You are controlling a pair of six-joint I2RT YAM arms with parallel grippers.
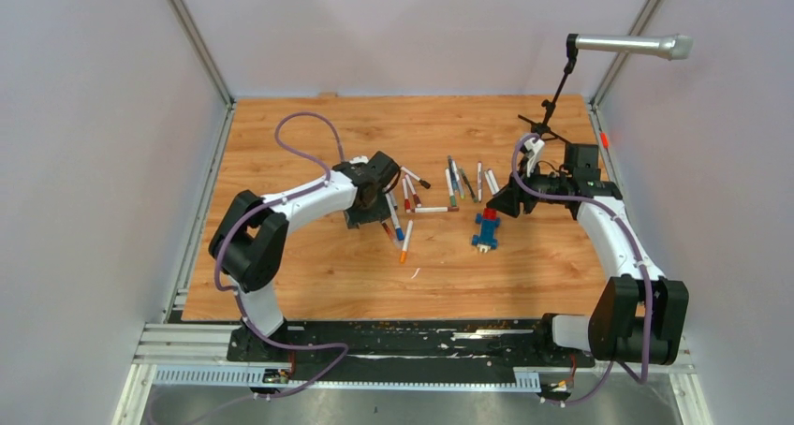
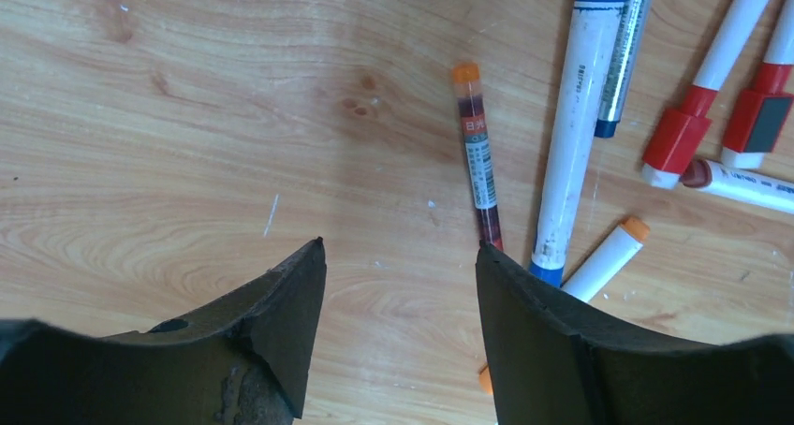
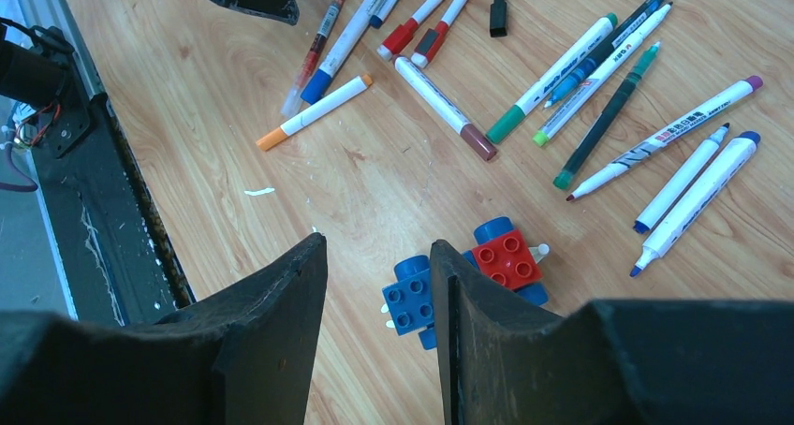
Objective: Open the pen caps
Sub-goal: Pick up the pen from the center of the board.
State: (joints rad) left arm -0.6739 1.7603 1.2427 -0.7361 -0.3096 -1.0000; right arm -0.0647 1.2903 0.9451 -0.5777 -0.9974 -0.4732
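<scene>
Robot lab cell: plain white walls (image 1: 94,116), aluminium frame (image 1: 197,36), wooden tabletop (image 1: 309,285), two bolted arms (image 1: 300,198).

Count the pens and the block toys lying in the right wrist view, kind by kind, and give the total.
Pens: 15
Block toy: 1
Total: 16
</scene>
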